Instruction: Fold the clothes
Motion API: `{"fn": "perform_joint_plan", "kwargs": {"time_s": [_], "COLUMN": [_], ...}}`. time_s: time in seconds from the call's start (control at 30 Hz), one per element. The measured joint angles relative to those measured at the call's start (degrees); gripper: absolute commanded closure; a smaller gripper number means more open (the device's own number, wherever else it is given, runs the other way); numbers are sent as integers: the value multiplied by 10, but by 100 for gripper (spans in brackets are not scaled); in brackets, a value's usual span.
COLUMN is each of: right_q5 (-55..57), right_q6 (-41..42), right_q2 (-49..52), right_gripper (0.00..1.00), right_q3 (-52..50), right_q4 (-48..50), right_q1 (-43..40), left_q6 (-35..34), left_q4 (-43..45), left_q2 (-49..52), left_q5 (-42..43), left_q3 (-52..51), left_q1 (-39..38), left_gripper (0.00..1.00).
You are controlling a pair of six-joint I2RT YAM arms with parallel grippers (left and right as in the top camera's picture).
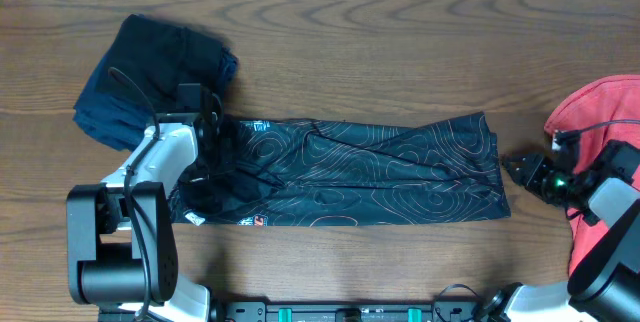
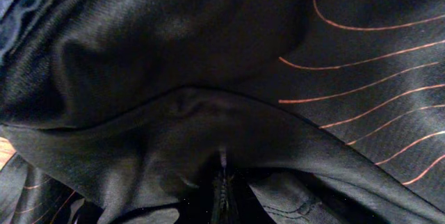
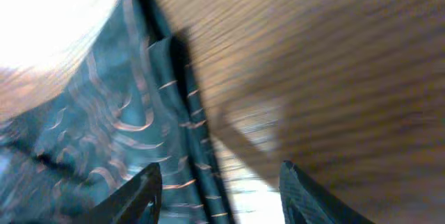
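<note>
Although the black jersey [image 1: 370, 174] already lies in a long, narrow band across mid-table, crosswise folds seem left to do. The left gripper [image 1: 220, 147] is clamped on its left end; the right gripper [image 1: 511, 170] stands parted and empty just off the right end. The coral-red T-shirt [image 1: 600, 112] sits crumpled at the right edge.

The jersey [image 1: 380, 177] lies lengthwise across the middle of the worktop [image 1: 400, 42], a bundled garment [image 1: 150, 72] behind its left end and the T-shirt [image 1: 600, 107] well right of it.
</note>
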Motion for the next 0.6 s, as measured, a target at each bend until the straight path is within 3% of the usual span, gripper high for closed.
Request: {"fn": "perform_joint_plan", "kwargs": {"time_s": [0.17,0.6], "right_q5": [-37,-50], "right_q6": [-31,-52], "right_q2": [24,38], "right_gripper": [43,65], "right_q3": [12,15], "right_q4": [-16,-53], "right_q1": [12,33], "left_q6": [0,0], "left_q4": [0,0], "left_q2": [0,0], "left_q5": [0,0], "left_q3": [0,0], "left_q1": [0,0], "left_gripper": [93,93]}}
